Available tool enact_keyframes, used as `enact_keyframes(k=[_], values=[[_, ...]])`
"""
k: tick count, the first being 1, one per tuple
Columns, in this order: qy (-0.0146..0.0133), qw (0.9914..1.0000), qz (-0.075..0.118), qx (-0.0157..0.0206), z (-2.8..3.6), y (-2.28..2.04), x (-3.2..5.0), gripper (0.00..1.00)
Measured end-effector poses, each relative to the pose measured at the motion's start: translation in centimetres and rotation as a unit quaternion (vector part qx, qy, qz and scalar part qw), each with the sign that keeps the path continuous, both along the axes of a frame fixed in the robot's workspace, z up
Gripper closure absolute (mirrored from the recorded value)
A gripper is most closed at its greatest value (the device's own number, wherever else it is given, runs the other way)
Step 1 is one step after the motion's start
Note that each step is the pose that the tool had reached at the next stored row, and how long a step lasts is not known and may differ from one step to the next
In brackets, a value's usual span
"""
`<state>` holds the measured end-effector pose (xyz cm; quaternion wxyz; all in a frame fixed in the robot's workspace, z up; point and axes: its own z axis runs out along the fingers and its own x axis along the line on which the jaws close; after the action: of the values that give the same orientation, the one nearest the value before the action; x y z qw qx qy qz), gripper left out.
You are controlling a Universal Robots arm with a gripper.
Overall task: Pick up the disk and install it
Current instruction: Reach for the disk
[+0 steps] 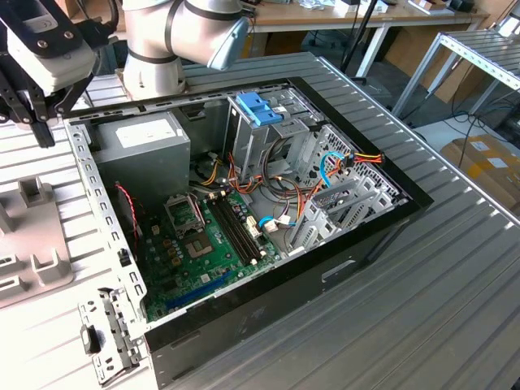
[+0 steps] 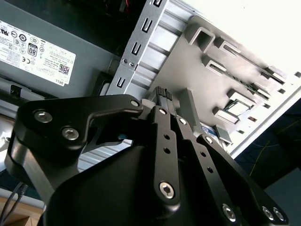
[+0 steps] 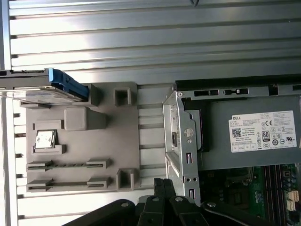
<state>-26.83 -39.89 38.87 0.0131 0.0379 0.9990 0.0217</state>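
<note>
Disk (image 3: pixel 35 92): dark body in a light-blue frame with a brighter blue tab, lying at one end of the grey holder plate (image 3: pixel 117 141), outside the open computer case (image 3: pixel 181 136). My gripper (image 3: pixel 162 182): above the plate's case-side edge, just beside the case wall and well apart from the disk; fingers drawn together, nothing between them. In the case: power supply (image 3: pixel 249 136), green circuit board (image 1: pixel 195 252).

Black pincer (image 2: pixel 174 96) before grey slotted fixture plate (image 2: pixel 207 70); labelled power supply (image 2: pixel 51 61) beside perforated chassis rail (image 2: pixel 141 42).
</note>
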Motion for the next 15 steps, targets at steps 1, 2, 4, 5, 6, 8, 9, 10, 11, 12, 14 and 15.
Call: enact_keyframes(k=[1, 2, 4, 5, 6, 8, 9, 10, 11, 12, 14, 15], values=[[0.0000, 1.00000, 0.000, 0.0000, 0.00, 0.00, -0.10, 0.89], [0.0000, 1.00000, 0.000, 0.0000, -0.01, 0.00, -0.22, 0.89], [0.0000, 1.00000, 0.000, 0.0000, -0.01, 0.00, -0.41, 0.89], [0.0000, 1.00000, 0.000, 0.0000, -0.02, 0.00, -0.48, 0.89], [0.0000, 1.00000, 0.000, 0.0000, -0.02, 0.00, -0.57, 0.89], [0.0000, 1.00000, 0.000, 0.0000, -0.02, 0.00, -0.76, 0.89], [0.0000, 1.00000, 0.000, 0.0000, -0.02, 0.00, -0.84, 0.89], [0.0000, 1.00000, 0.000, 0.0000, -0.02, 0.00, -0.92, 0.89], [0.0000, 1.00000, 0.000, 0.0000, -0.03, 0.00, -0.99, 0.89], [0.0000, 1.00000, 0.000, 0.0000, -0.03, 0.00, -1.10, 0.89], [0.0000, 1.00000, 0.000, 0.0000, -0.04, 0.00, -1.27, 0.89], [0.0000, 1.00000, 0.000, 0.0000, -0.04, 0.00, -1.38, 0.89]])
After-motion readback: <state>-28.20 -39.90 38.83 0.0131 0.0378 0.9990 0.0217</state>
